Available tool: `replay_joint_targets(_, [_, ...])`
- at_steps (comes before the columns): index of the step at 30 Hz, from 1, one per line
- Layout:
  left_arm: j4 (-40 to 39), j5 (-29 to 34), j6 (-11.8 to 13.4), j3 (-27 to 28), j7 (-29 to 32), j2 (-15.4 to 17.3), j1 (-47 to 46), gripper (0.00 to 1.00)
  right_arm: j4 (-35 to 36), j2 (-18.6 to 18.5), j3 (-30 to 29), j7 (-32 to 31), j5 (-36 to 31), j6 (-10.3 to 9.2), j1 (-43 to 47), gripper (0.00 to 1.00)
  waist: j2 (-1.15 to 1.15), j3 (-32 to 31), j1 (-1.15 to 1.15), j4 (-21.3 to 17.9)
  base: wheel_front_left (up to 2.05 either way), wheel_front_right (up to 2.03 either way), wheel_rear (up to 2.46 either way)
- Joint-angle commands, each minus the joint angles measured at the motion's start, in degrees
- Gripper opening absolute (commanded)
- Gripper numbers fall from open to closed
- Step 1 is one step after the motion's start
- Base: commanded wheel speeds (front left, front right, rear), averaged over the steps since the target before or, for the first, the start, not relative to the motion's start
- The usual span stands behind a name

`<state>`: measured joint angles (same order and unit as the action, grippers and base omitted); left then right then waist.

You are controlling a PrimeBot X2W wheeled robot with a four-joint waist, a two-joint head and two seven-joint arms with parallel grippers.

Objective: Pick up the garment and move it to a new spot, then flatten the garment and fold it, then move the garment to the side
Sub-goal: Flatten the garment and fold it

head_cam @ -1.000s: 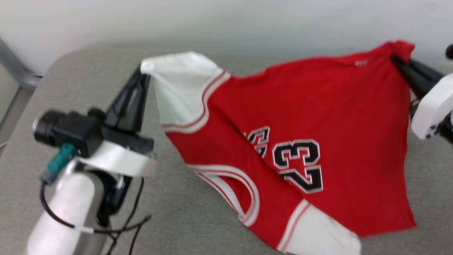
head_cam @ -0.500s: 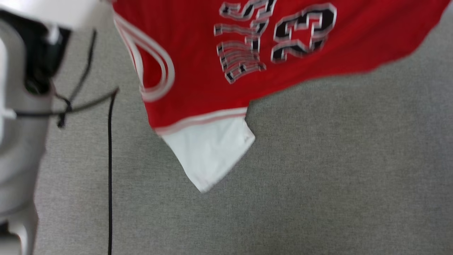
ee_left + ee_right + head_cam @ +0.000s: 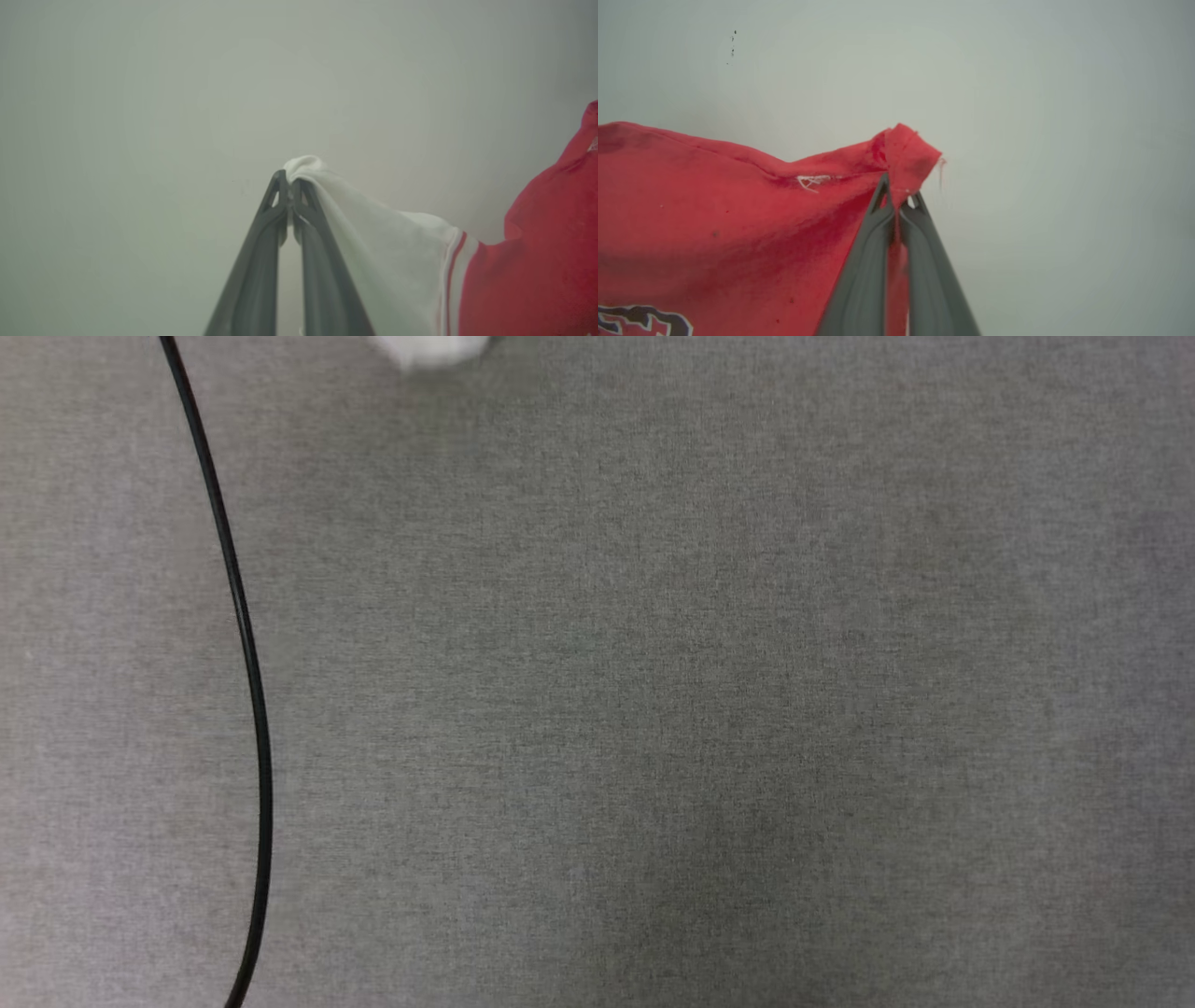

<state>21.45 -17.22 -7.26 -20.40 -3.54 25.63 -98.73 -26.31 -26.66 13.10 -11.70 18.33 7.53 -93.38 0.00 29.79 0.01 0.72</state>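
The garment is a red T-shirt with white sleeves, held up in the air in front of a pale wall. In the left wrist view my left gripper [image 3: 290,184] is shut on the tip of a white sleeve of the garment [image 3: 402,261], whose red body hangs off to the right. In the right wrist view my right gripper [image 3: 896,193] is shut on a red hem corner of the garment [image 3: 738,210]; a small white logo [image 3: 810,181] sits near that edge. In the head view a white tip of the garment [image 3: 425,347] pokes in at the top edge.
Grey fabric surface [image 3: 653,709] spreads below in the head view. A thin black cable [image 3: 245,644] curves down its left side. A pale plain wall [image 3: 187,93] stands behind both grippers.
The head camera has tilted down, so the shirt and both arms have slid out of the top of its picture. Both grippers keep their hold on the shirt.
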Motion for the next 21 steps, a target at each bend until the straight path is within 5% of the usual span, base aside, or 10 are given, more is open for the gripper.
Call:
replay_joint_targets(1, [1.2, 0.1, 0.0, -0.4, -0.6, -0.2, -2.0, 0.0, -1.4, 0.3, 0.1, 0.9, -0.5, -0.09, -2.0, 0.0, 0.0, 1.0, -0.01, -0.3, 0.0, 0.0, 0.0])
replay_joint_targets(10, [11.2, -0.9, -0.2, -4.3, -4.8, -0.2, -10.4, 0.0, -12.3, 2.4, 2.2, 7.3, -1.4, -0.09, -9.5, 0.0, 0.0, 4.6, -0.01, -0.6, 0.0, 0.0, 0.0])
replay_joint_targets(21, [14.2, -4.9, -0.2, -9.5, -10.1, 1.2, -2.4, 0.0, -19.1, 3.3, 9.7, 13.5, 4.0, -0.09, -4.1, 0.0, 0.0, 7.3, -0.01, 0.0, 0.0, 0.0, 0.0])
